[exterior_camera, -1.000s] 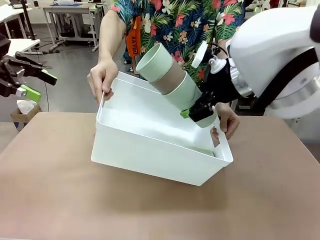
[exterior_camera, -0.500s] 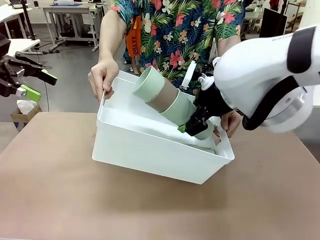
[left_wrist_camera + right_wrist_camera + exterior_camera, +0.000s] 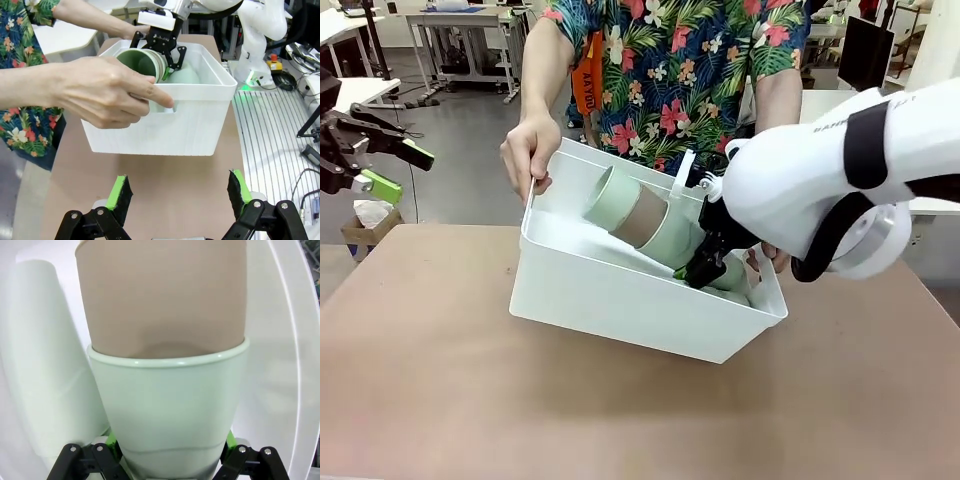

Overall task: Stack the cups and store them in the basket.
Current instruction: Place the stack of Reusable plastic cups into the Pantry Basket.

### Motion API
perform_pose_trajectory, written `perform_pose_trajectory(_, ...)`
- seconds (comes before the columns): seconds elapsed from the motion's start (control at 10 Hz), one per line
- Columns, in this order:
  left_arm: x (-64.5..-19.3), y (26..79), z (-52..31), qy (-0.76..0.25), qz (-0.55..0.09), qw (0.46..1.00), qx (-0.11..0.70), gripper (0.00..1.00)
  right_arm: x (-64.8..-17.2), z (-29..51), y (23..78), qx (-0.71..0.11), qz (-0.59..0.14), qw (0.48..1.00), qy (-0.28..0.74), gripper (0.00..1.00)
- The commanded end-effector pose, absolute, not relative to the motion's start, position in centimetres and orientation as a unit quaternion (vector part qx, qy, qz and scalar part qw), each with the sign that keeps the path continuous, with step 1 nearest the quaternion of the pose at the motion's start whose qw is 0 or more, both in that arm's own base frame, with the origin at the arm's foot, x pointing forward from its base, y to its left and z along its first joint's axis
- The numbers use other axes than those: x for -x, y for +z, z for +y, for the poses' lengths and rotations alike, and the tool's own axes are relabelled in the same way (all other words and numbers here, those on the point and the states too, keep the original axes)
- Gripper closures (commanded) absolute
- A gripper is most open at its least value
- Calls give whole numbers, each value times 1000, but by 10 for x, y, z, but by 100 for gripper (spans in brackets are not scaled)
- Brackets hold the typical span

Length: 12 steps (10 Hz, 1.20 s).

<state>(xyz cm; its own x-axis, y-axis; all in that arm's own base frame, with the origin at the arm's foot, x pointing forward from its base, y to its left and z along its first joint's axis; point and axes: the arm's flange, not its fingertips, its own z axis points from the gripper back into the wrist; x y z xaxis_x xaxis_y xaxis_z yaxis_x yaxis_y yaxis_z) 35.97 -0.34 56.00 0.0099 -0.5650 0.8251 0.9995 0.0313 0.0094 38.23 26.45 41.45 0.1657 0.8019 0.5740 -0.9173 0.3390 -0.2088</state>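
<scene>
The right gripper is pinching the bottom cup of a stack of cups, its green pads pressing against the two sides of that mint cup, as the right wrist view shows. The stack is lying tilted inside the basket, its open mouth pointing up toward the basket's far left corner. A brown cup is sitting nested in the gripped mint cup, and another mint cup is nested in the brown one at the open end. More mint cups are lying in the basket beside the held stack, close to its right end.

The basket is being held tipped above the table, its far side raised. A person's hand is gripping the basket's left short end, and the other hand is holding the right end behind the robot's arm.

The left gripper is hanging with its fingers spread wide and nothing between them, well apart from the basket, off its left side.
</scene>
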Motion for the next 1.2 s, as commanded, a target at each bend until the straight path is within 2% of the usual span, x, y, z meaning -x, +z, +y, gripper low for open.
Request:
perform_pose_trajectory(0.0,-360,564,-4,-612,-340,634,329,0,-386,279,413,-88,-306,766,559,15)
perform_pose_trajectory(0.7,-360,564,-4,-612,-340,634,329,0,-391,273,409,-78,-308,760,566,15)
perform_pose_trajectory(1.1,-360,564,-4,-612,-340,634,329,0,-389,262,427,-72,-328,752,568,15)
